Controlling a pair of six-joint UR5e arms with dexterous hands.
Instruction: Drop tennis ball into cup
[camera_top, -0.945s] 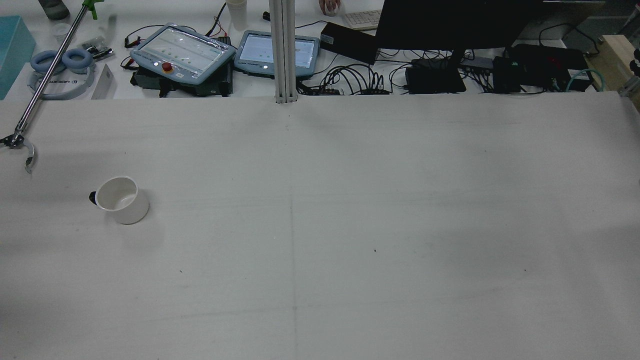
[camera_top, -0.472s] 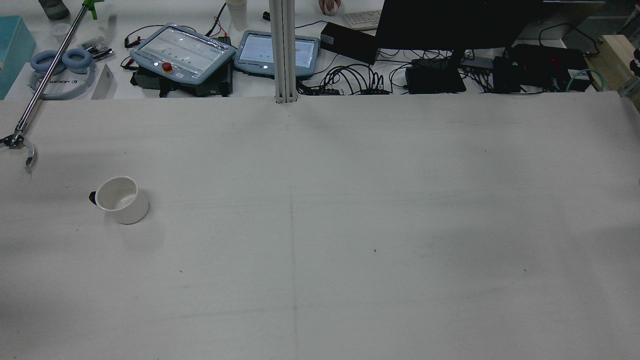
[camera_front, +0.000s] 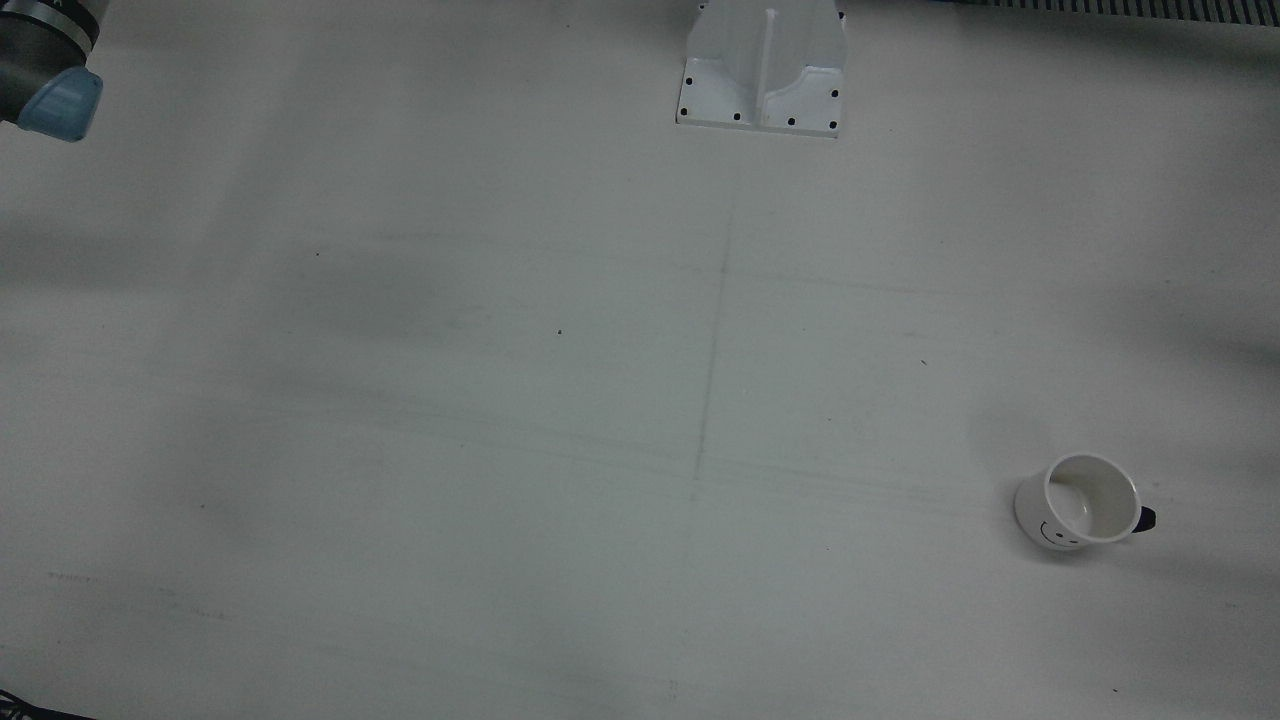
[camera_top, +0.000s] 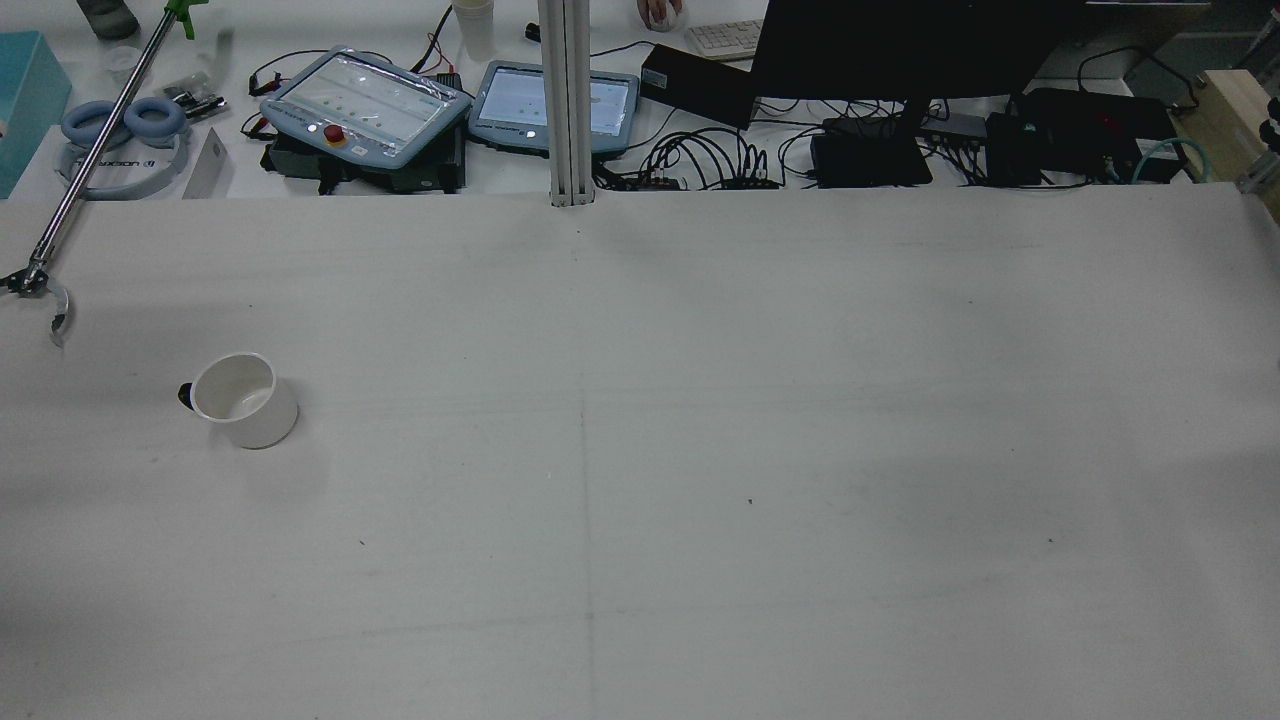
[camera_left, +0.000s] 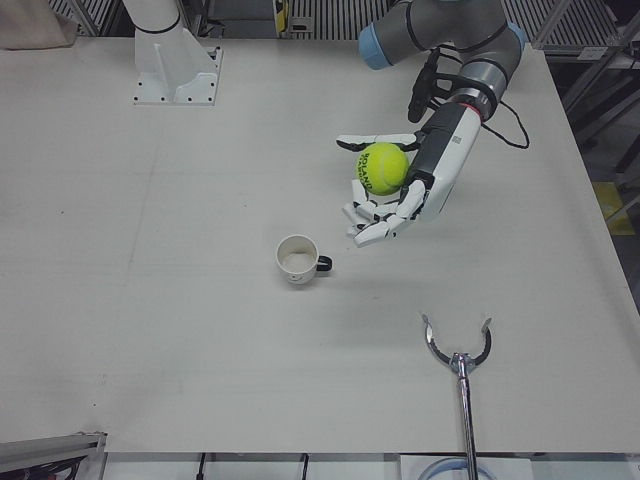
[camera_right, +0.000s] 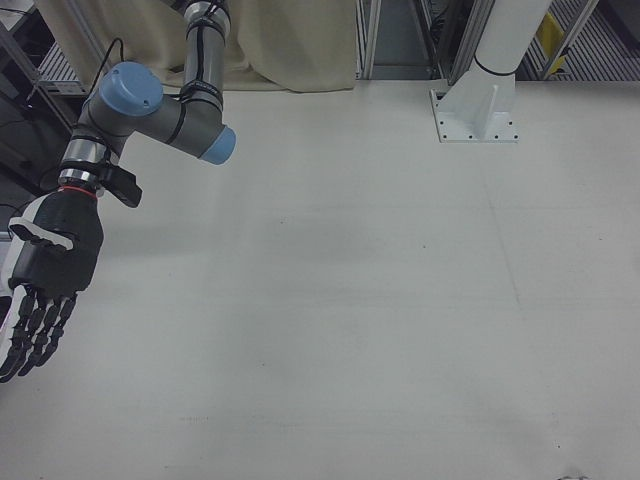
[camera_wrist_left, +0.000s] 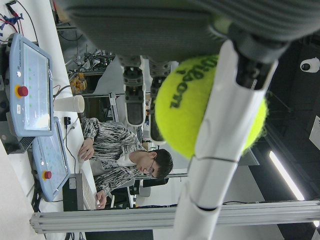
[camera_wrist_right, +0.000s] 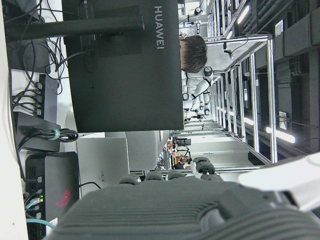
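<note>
**Yellow-green tennis ball held above the tabletop, white cup beside it**

White tabletop (camera_left: 150, 250): broad, matte, faintly scuffed.

Left to right in the left-front view:

1. Cup (camera_left: 297, 259): white mug, upright, mouth open upward, dark handle on its right in this view. It stands alone on the tabletop, apart from the hand. The front view shows a small smiling face drawn on its wall. Nothing shows inside it.

2. Left hand (camera_left: 390, 190): white and black, raised clear of the tabletop, up and right of the cup, not over its mouth. Its fingers (camera_left: 375, 225) stretch toward the cup; the thumb lies across the far side of the ball. The hand is clamped on the ball.

3. Tennis ball (camera_left: 382, 167): yellow-green, dark lettering, seated in the left hand; the left hand view shows it pinned between thumb and fingers.

4. Reach-grabber tool (camera_left: 458, 357): metal rod with open claw, near the front edge, well apart from the cup.

Right-front view:

5. Right hand (camera_right: 45, 275): dark, at that view's left edge, fingers straight, spread, pointing down, holding nothing.
</note>
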